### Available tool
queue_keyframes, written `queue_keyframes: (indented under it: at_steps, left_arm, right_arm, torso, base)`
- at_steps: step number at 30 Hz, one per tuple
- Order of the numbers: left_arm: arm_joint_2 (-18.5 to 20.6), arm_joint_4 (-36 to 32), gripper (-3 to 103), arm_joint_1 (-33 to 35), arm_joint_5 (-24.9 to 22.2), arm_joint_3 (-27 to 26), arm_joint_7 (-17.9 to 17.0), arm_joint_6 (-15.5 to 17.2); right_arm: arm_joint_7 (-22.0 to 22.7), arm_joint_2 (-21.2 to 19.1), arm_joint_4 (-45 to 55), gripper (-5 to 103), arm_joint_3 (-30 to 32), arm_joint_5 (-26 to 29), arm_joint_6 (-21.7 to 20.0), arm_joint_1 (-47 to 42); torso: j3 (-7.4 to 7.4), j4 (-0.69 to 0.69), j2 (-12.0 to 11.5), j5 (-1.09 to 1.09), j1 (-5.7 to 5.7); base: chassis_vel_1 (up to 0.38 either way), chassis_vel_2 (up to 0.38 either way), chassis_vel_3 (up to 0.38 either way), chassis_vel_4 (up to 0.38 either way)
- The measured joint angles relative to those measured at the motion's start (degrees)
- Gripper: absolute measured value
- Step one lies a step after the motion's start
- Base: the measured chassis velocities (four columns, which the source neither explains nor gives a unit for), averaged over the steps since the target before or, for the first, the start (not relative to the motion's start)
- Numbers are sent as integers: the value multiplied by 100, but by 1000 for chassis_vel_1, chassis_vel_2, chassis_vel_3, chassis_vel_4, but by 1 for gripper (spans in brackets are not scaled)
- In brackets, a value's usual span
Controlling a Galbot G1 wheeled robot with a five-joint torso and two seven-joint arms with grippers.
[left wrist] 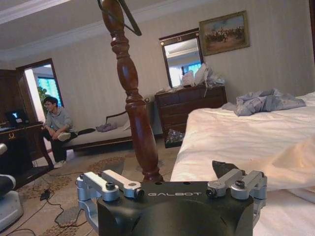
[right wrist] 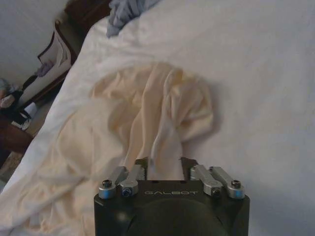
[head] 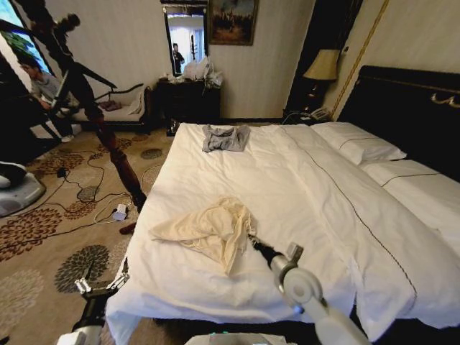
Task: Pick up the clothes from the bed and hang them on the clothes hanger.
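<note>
The right gripper [right wrist: 163, 169], partly open around a thin fold of the shirt [head: 208, 230], may lose it when lifting.

The cream clothes [head: 212, 231] lie crumpled near the foot of the white-sheeted bed [head: 302, 194].

The right arm reaches forward from the near right, its wrist angled down and left. The right gripper [head: 253, 243] has its fingers [right wrist: 140, 169] partly open around a fold of the clothes [head: 208, 230]. The left arm hangs low at the near left, and the left gripper [head: 100, 286] has its fingers spread apart, holding nothing.
</note>
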Motion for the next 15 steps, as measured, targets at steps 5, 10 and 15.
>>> queue_keyframes:
  at_steps: [5,10,15]
  left_arm:
    - [-4,72,100,-33,12,-4,-9,0]
    - [-31,157,100,-79,51,16,-16,0]
    - [-36,240,100,-83,81,12,-27,-34]
  right_arm:
    - [-9,215,-133,51,-188,46,-42,69]
    - [-58,380,-386,73,-389,86,-15,287]
    - [-75,450,-641,89,-477,199,41,556]
  torso:
    - [0,0,0,0,0]
    - [0,1,0,0,0]
    - [0,1,0,1,1]
  base:
    - [0,0,0,0]
    - [0,0,0,0]
    - [0,0,0,0]
